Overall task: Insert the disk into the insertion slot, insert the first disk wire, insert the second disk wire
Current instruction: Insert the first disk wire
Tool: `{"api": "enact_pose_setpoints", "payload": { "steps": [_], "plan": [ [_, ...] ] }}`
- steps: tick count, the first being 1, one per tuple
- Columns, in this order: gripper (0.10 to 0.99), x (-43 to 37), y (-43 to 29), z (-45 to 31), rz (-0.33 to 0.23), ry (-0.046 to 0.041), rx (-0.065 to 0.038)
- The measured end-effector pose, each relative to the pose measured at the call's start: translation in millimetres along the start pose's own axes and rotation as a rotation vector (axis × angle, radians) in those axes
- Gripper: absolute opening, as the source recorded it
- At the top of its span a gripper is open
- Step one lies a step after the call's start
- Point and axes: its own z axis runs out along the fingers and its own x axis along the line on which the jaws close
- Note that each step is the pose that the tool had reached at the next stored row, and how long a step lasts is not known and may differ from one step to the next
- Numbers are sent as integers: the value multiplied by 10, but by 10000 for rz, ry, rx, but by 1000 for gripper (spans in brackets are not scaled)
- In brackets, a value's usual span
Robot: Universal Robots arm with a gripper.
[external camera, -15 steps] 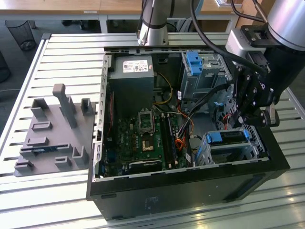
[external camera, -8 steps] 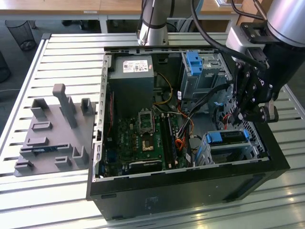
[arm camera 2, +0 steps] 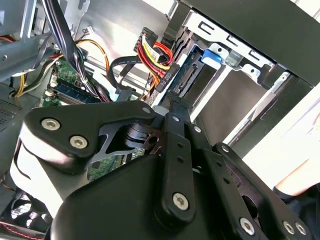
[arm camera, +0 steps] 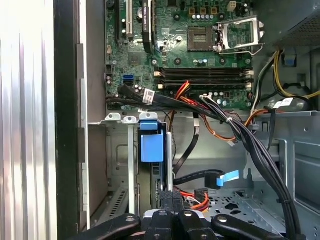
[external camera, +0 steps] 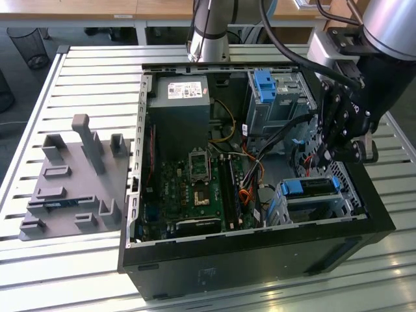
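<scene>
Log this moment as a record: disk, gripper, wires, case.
disk: in blue caddy, seated in the insertion slot
gripper: shut, tip close to the disk's connector edge
blue-tipped cable: end hanging free, unplugged
red-and-yellow wires: run toward the disk's edge; plugged or not, unclear
computer case: open, on slatted table

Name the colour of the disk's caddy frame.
Bright blue; the caddy frame shows best in the first wrist view.

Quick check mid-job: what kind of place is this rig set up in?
Probably a robotics lab or office-like workshop: the open desktop computer case sits on a slatted metal table beside a grey parts fixture, with wooden desks and a wire wastebasket behind.
</scene>
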Motion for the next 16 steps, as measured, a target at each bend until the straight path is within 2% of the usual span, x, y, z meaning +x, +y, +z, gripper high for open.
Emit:
{"api": "enact_pose_setpoints", "payload": {
  "steps": [16],
  "plan": [
    [106,-87,-28,5,669,-6,5]
  ]
}}
